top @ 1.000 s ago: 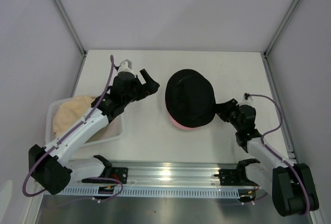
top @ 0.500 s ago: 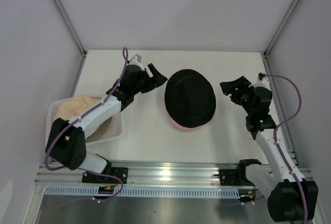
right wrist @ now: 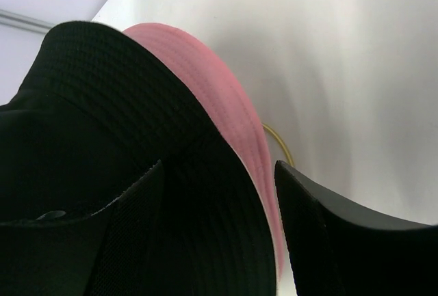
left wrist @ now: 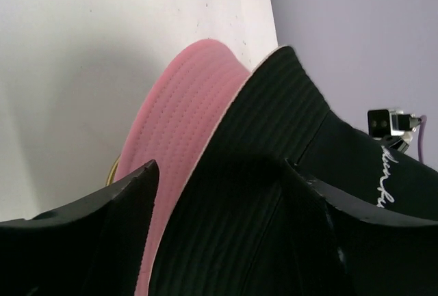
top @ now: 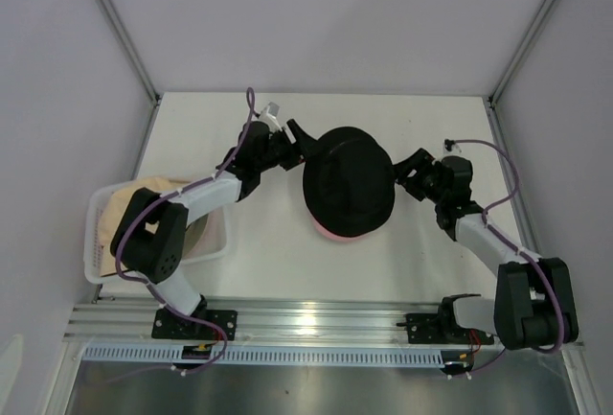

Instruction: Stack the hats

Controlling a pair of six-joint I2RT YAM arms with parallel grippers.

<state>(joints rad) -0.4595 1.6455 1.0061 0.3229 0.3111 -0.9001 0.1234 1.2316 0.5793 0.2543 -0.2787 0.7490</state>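
Two-high stack first: seeing the black hat [top: 350, 180] lying on the pink hat [top: 335, 235] at the centre of the top view, on the white bench [top: 268, 262], leaving only a sliver of pink brim showing along the stack's lower edge. Finding the left claw [top: 299, 145] at the black brim's upper-left side and the right claw [top: 404, 173] at its right side, both well above the bench.

Looking through the left wrist camera: catching both fingers [left wrist: 96, 234] spread wide at the bottom corners, with black brim over pink brim filling the gap between them, not pinched. Looking through the right wrist camera: meeting a like arrangement, fingers [right wrist: 342, 241] spread apart, black fabric and pink edge lying between them. Not managing to tell touching from hovering for either claw.

Noting white script lettering [left wrist: 390, 173] on the black hat at the right edge of the left wrist view. Spotting the beige hat [top: 129, 206] well apart at the left of the top view, sitting inside the white basket [top: 93, 233], partly under the left arm [top: 182, 199].
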